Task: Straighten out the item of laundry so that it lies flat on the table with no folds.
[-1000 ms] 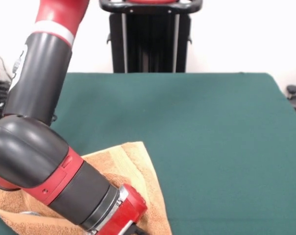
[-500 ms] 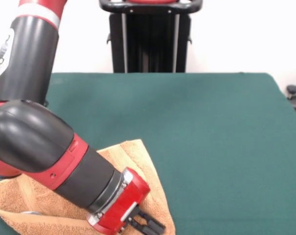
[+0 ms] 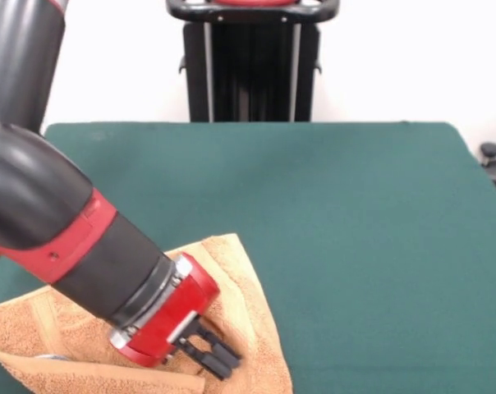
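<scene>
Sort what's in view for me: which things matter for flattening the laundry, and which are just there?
Job: towel, still folded; table; gripper over the towel.
Just there: black pedestal; dark object past the table's edge.

- Only one view shows at this moment, the front view; there is no second view to share scene with it.
- The camera sits across the worktop (image 3: 355, 213) from the robot and faces its pedestal (image 3: 252, 61), which stands at the top centre of the frame against a white wall.
- It looks slightly downward, so the green surface fills the middle and lower frame, its far edge running across the upper third.
- It is close to the near side: the arm (image 3: 67, 238) looms large at the left, and the towel (image 3: 248, 320) is cut off by the bottom edge.
</scene>
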